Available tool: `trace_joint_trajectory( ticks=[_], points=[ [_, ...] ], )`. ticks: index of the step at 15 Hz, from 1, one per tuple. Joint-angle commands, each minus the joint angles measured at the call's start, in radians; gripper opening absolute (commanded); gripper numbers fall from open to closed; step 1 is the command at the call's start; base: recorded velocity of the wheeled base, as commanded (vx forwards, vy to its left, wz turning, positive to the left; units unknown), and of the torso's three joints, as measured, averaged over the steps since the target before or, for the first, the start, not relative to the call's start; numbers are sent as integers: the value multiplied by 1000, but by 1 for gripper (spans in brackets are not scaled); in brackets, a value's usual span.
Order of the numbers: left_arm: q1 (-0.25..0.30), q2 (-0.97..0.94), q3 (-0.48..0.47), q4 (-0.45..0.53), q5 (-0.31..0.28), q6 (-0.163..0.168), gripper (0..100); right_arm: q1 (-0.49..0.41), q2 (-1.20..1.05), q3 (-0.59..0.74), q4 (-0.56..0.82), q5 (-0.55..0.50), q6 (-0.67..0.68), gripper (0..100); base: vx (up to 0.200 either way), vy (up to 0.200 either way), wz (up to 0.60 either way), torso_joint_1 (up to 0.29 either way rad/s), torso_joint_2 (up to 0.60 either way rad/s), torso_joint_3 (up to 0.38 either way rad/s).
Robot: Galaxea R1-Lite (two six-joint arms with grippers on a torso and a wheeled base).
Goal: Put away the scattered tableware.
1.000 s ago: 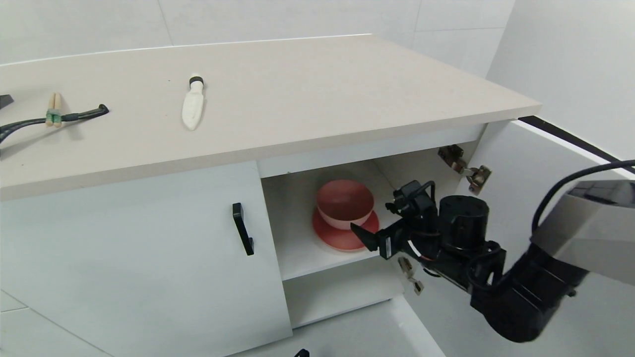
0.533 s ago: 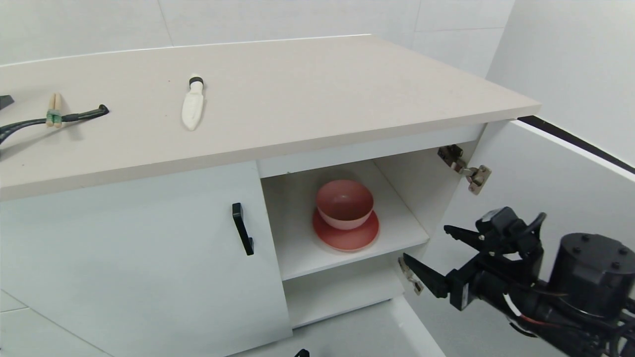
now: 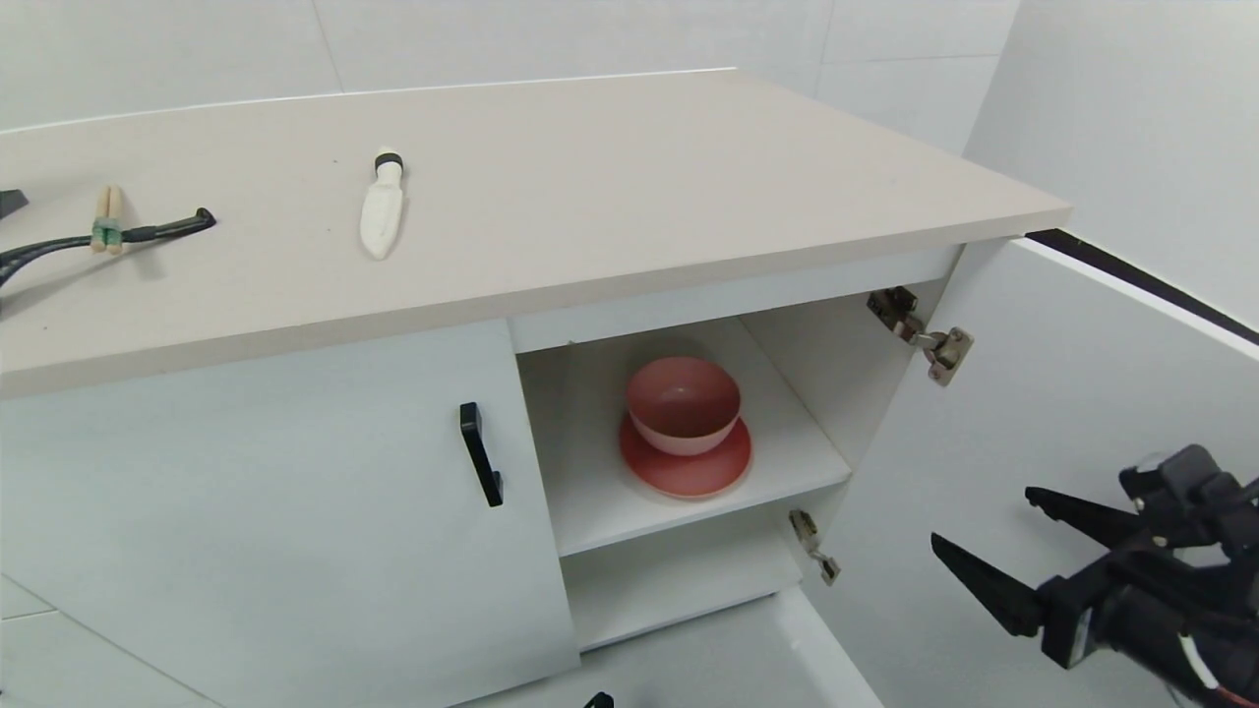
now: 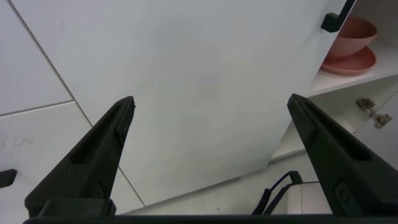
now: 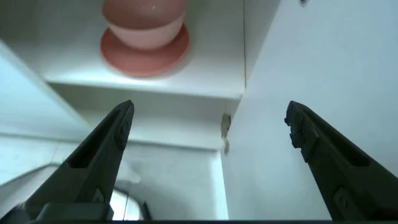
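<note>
My right pincer has backed out to the lower right, spread and empty. The bowl sits on its plate on the cabinet shelf, mid-frame. That piece is stowed, I judge; the white utensil waits on the table, upper left.

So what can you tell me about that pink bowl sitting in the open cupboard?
The pink bowl is round, smooth and matte, perhaps plastic, with nothing visible inside. It stands upright, mouth up, centred on a darker red plate on the upper shelf of the cupboard, whose right door hangs open. Only the plate touches it; the open right gripper is apart, out by the door.
</note>
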Motion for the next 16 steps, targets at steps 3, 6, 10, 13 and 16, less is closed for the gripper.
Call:
trace_joint_trajectory(
  ticks=[3, 6, 10, 13, 16],
  points=[
    [0, 0, 0, 0, 0, 0, 100, 32, -553, 3, 592, 1, 165, 100, 0, 0, 0, 0, 0, 0],
    [0, 0, 0, 0, 0, 0, 100, -68, -795, 3, 778, 1, 225, 100, 0, 0, 0, 0, 0, 0],
    [0, 0, 0, 0, 2, -2, 100, -286, -1231, -6, 1051, 76, 203, 100, 0, 0, 0, 0, 0, 0],
    [0, 0, 0, 0, 2, -2, 100, -428, -1317, -8, 1057, 104, 136, 100, 0, 0, 0, 0, 0, 0],
    [0, 0, 0, 0, 3, -6, 100, -430, -1337, 3, 1086, 81, -6, 100, 0, 0, 0, 0, 0, 0]
  ],
)
